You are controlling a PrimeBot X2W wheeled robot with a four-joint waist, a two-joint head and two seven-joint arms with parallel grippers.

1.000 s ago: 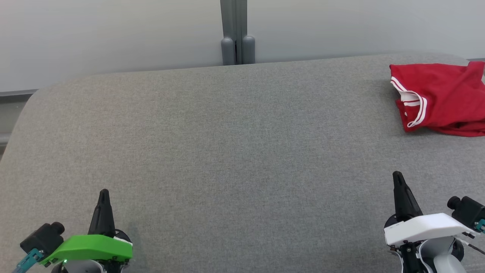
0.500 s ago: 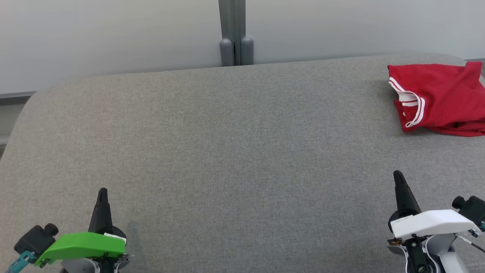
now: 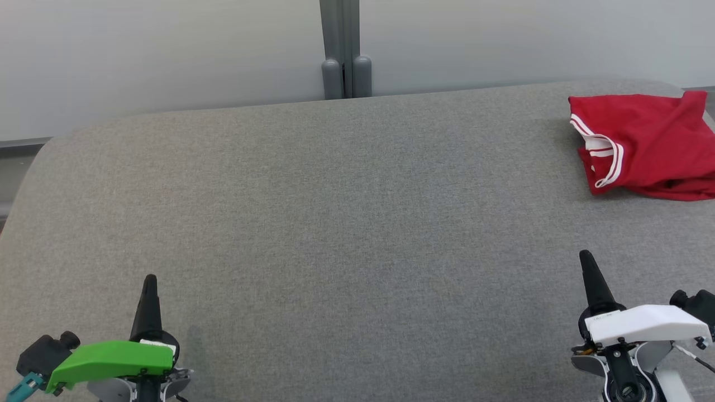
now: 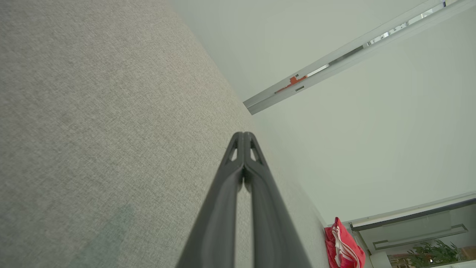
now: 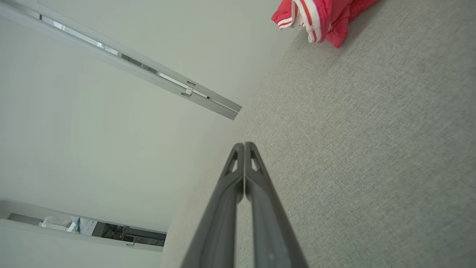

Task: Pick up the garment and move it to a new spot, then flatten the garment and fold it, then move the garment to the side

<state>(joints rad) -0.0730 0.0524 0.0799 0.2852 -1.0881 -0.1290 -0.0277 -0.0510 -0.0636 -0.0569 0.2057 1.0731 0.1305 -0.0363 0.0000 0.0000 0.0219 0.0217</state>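
In the head view the crumpled red garment [image 3: 648,145] lies on the tabletop [image 3: 335,223] far right of the grey post [image 3: 346,75], likely soft, light and limp, best pinched at its white-striped hem [image 3: 606,159], no writing legible; the left wrist view shows the left claw [image 4: 243,134] clenched empty, and the right wrist view the right claw [image 5: 244,144] likewise.

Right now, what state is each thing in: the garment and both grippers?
red garment, bunched up, lying at the far right of the grey surface, not held.
left gripper, shut, empty, apart from the garment.
right gripper, shut, empty, short of the garment.
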